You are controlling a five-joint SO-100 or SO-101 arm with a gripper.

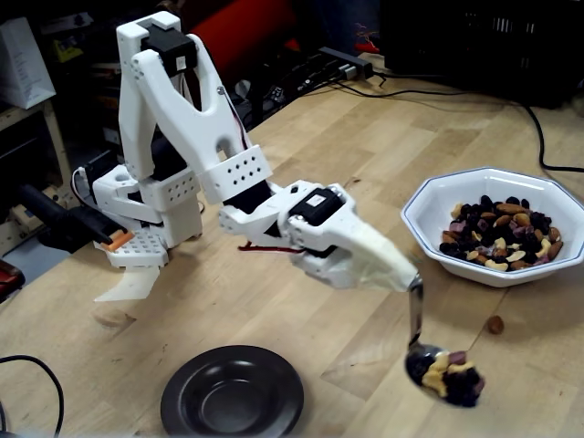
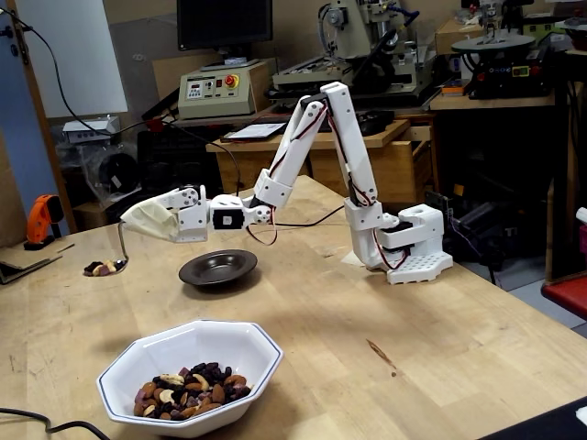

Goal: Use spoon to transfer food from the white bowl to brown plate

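While the cloth-wrapped gripper [image 1: 401,278] hides its jaws so I cannot tell how they stand, I see the spoon [image 1: 429,351] hanging from its tip, loaded with food [image 1: 447,374], above the table [image 1: 301,310] between the white bowl [image 1: 429,205] and the brown plate [image 1: 233,397].

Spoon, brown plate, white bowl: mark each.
spoon [image 1: 415,308], fixed view, on the handle.
brown plate [image 1: 182,394], fixed view, on the left rim.
white bowl [image 2: 156,356], fixed view, on the bare inner wall.
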